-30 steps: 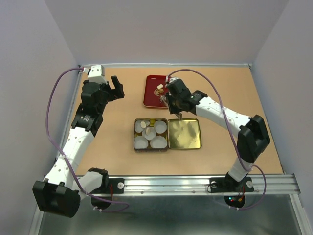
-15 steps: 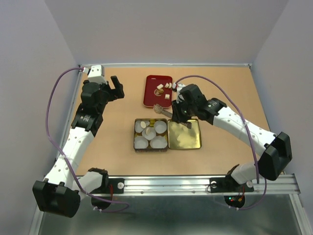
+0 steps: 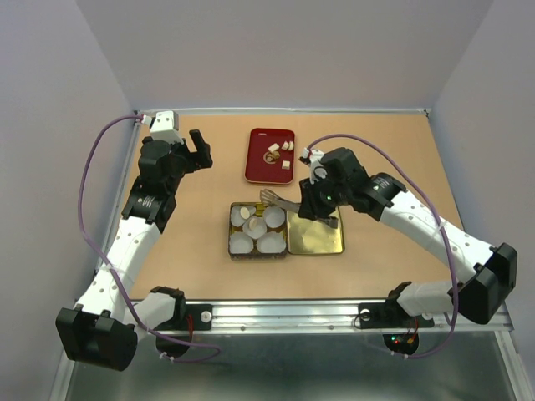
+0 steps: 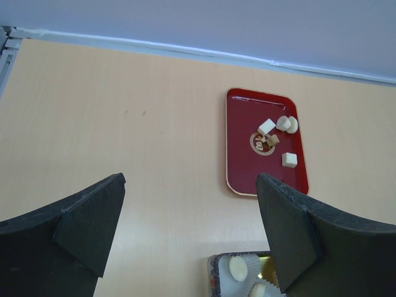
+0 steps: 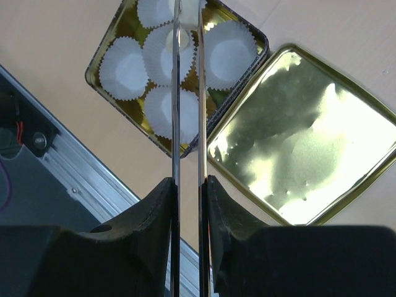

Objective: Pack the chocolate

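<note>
Clenching tweezers (image 5: 176, 93) poised over the tin (image 5: 124, 25) is the right gripper (image 5: 187, 182); the left gripper (image 4: 189, 179) hangs released. Light, crushable chocolate (image 4: 289, 159) likely needs gentle side pinches.

This is a robotics lab bench, a closed test cell rather than a lived-in room. Plain pale walls (image 3: 292, 50) box in the tan desk (image 3: 192, 276) along its left, far and right edges. An aluminium rail (image 3: 292, 313) runs along the near edge, and the left arm (image 3: 138, 225) and right arm (image 3: 418, 221) are bolted to it towards the near corners. Purple cables (image 3: 84, 192) loop loosely along both arms, and a small board with lit lights (image 3: 401, 341) sits below the rail by the near right corner. The few props look staged: a red tray (image 3: 257, 167) towards the far edge, a gold tin (image 3: 230, 234) mid-desk, and long metal tweezers (image 5: 176, 93) clamped in the right gripper (image 5: 187, 185).
</note>
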### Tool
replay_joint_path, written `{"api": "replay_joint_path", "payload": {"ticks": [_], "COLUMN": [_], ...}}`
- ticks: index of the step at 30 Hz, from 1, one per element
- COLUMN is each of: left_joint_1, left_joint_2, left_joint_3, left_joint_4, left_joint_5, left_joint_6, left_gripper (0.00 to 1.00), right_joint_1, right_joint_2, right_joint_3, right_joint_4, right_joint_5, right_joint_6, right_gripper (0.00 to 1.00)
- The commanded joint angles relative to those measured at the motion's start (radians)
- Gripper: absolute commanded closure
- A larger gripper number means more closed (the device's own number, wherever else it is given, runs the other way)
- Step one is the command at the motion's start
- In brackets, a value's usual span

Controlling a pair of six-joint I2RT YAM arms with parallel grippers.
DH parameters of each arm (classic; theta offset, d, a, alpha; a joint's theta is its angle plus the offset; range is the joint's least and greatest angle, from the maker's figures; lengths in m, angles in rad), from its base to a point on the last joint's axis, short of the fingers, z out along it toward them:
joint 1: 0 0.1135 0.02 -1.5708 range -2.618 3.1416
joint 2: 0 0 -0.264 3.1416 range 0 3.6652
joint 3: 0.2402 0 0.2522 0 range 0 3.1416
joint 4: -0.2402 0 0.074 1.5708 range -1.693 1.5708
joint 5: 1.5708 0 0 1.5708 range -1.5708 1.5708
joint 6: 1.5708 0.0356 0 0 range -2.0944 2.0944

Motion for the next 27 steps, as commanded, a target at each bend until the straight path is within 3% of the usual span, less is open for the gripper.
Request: {"api": "replay_joint_path", "payload": {"ticks": [1, 13, 20, 27], "left_joint_1": [-0.007, -0.008, -0.008, -0.008], "left_joint_2": [-0.007, -0.004, -0.006, -0.007], "left_joint_3": [0.052, 0.052, 0.052, 0.052], "left_joint_4": [0.026, 0.024, 0.026, 0.024], "left_joint_5": [-0.009, -0.006, -0.009, -0.014], "left_joint_6": [0.013, 0.013, 0.013, 0.015], "left_gripper": [0.01, 0.01, 0.01, 0.01], "right_joint_1": [0.008, 0.008, 0.008, 0.008], "right_joint_2": [-0.016, -0.007, 0.016, 0.033], "right_joint_3": [-0.003, 0.006, 0.018, 0.018], "right_joint_4": [-0.036, -0.11, -0.108, -0.099], "right_joint_5": [-0.025, 0.01, 0.027, 0.035], "right_joint_6": [-0.02, -0.017, -0.031, -0.029], "right_gripper": [0.72, 0.7, 0.6, 0.58]}}
